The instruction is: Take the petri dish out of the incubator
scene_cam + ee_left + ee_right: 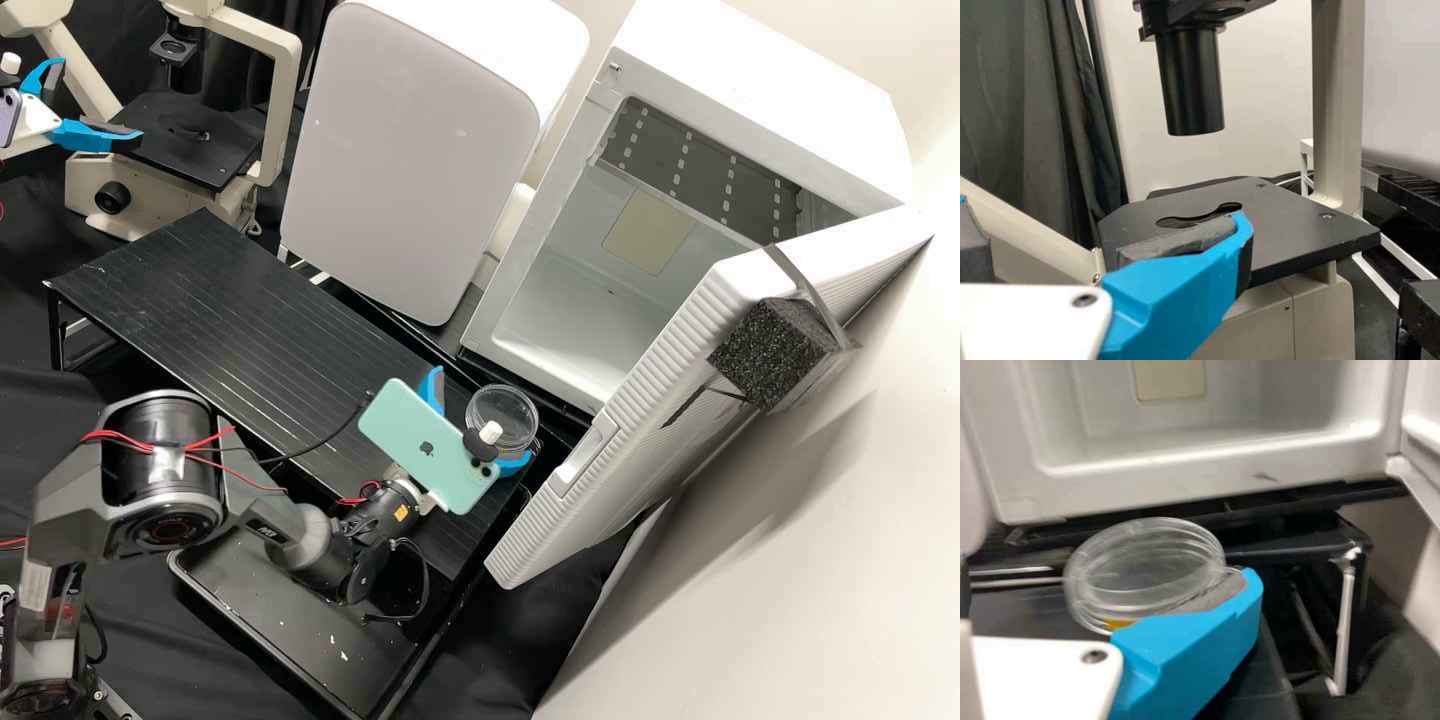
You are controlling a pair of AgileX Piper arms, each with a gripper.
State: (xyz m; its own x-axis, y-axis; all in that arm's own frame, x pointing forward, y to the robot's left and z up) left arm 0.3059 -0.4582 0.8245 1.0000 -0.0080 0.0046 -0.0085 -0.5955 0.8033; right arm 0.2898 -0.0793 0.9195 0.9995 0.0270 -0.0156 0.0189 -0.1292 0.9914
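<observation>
One clear petri dish (510,405) sits outside the incubator (760,110), at seven o'clock from its opening in the high view, between the right gripper's (482,413) parted fingers. It looks light, stiff, slick and brittle; pinch gently across opposite side walls. The high view shows the swung-open door (665,375); the right wrist view, a yellow patch (1117,624) at the dish. The left gripper's (101,97) fingers are apart.

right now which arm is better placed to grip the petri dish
Right, I'd say: the right gripper has the dish between its open fingers; the left gripper is by the microscope.
</observation>
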